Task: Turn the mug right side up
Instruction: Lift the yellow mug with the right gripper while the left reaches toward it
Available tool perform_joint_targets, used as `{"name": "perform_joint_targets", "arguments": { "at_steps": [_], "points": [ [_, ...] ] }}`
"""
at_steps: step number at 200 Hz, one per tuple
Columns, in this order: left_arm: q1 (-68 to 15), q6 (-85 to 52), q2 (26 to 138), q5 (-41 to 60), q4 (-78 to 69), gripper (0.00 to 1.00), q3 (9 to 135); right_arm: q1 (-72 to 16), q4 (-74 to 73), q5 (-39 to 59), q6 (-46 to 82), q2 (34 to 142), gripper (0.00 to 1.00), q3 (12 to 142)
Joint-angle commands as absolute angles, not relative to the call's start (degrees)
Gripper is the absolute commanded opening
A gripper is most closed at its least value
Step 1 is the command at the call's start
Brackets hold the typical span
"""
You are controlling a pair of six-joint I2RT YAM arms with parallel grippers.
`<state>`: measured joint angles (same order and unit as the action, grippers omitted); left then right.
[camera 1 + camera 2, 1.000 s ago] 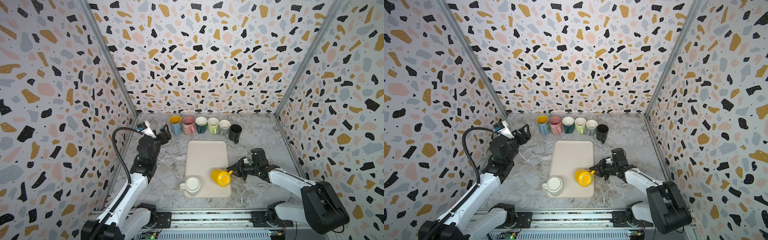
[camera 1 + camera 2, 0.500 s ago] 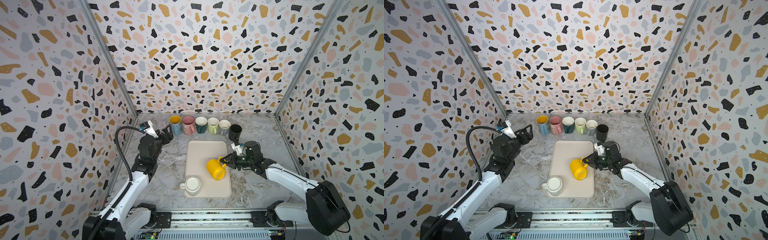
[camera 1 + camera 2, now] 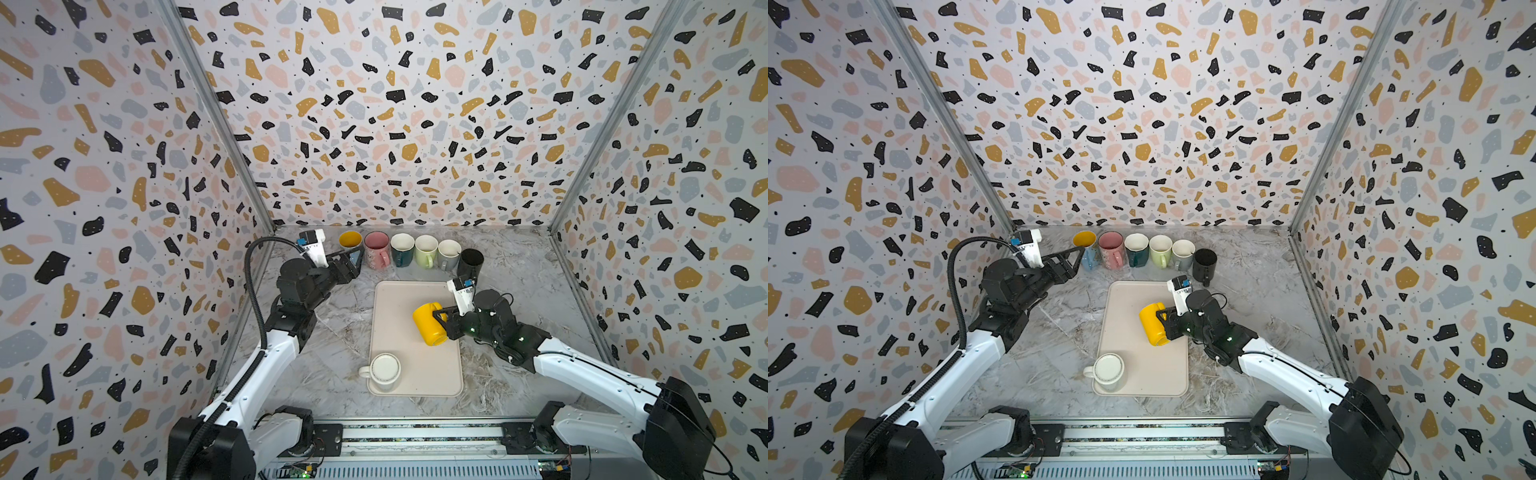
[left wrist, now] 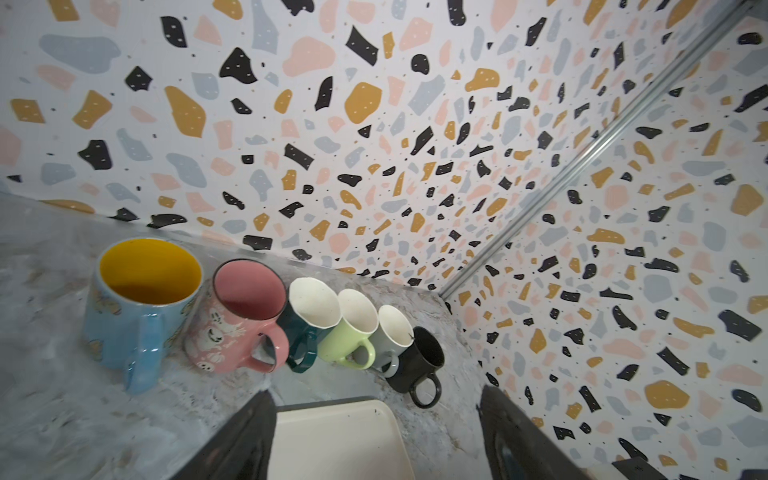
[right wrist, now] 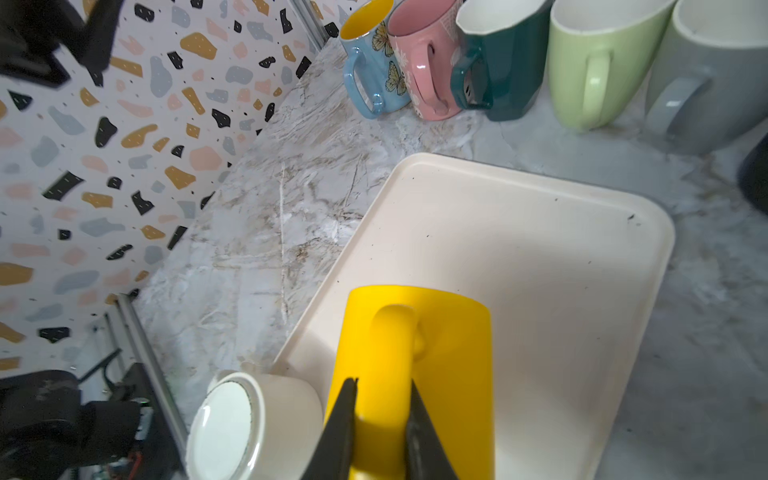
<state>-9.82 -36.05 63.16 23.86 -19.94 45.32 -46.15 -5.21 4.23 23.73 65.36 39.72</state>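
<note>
A yellow mug (image 3: 430, 325) (image 3: 1152, 325) hangs tipped on its side over the right part of the cream tray (image 3: 397, 299) (image 3: 1127, 299). My right gripper (image 3: 439, 319) (image 3: 1163, 320) is shut on its handle; in the right wrist view the two black fingers pinch the handle of the yellow mug (image 5: 415, 345) at the gripper (image 5: 384, 380). Which end is the mouth does not show. A white mug (image 3: 384, 370) (image 3: 1108, 370) (image 5: 232, 424) stands upside down at the tray's front left. My left gripper (image 3: 353, 258) (image 3: 1077, 254) (image 4: 374, 395) is open and empty near the back row.
Several upright mugs line the back wall: blue (image 3: 350, 241) (image 4: 137, 311), pink (image 3: 376, 249), teal (image 3: 402, 249), green (image 3: 426, 249), grey (image 3: 449, 251), black (image 3: 471, 262) (image 4: 419, 361). Patterned walls close in the left, back and right. The tray (image 5: 540, 249) lies mid-table.
My right gripper has lifted the yellow mug off the front of the tray and carried it back toward the middle, turning it. The left gripper drifted slightly toward the back row.
</note>
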Motion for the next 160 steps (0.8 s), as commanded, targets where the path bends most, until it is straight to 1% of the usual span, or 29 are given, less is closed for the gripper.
{"name": "perform_joint_targets", "arguments": {
  "at_steps": [1,22,32,49,62,92,136,160],
  "points": [
    [-10.33,-35.06,64.93,32.71,-18.16,0.77,49.08,-50.44,-13.58,-7.27,10.43,63.71,0.0,42.81],
    [-11.93,-32.99,67.24,36.13,-14.78,0.75,51.98,-55.1,-18.86,-15.2,2.24,64.49,0.0,41.67],
    [-12.94,-31.2,68.08,37.05,-10.84,0.75,53.36,-57.52,-22.53,-19.82,-1.88,64.67,0.0,40.47],
    [-15.45,-27.39,69.01,37.36,-5.43,0.75,56.11,-60.81,-31.7,-26.7,-9.7,64.69,0.0,37.39],
    [-17.22,-25.63,69.58,37.74,-2.67,0.75,57.65,-61.74,-38.43,-30.01,-14.43,64.95,0.0,35.27],
    [-19.69,-25.23,70.81,40.57,-1.22,0.75,59.09,-62.3,-52.67,-33.92,-25.15,66.85,0.0,31.14],
    [-23.28,-21.67,72.09,40.43,5.21,0.75,62.46,-62.47,-73.5,-36.71,-43.37,73.47,0.0,27.86],
    [-25.14,-19.93,72.64,39.88,7.52,0.75,63.95,-62.56,-83.97,-37.27,-50.39,77.87,0.0,27.47]
  ]
}}
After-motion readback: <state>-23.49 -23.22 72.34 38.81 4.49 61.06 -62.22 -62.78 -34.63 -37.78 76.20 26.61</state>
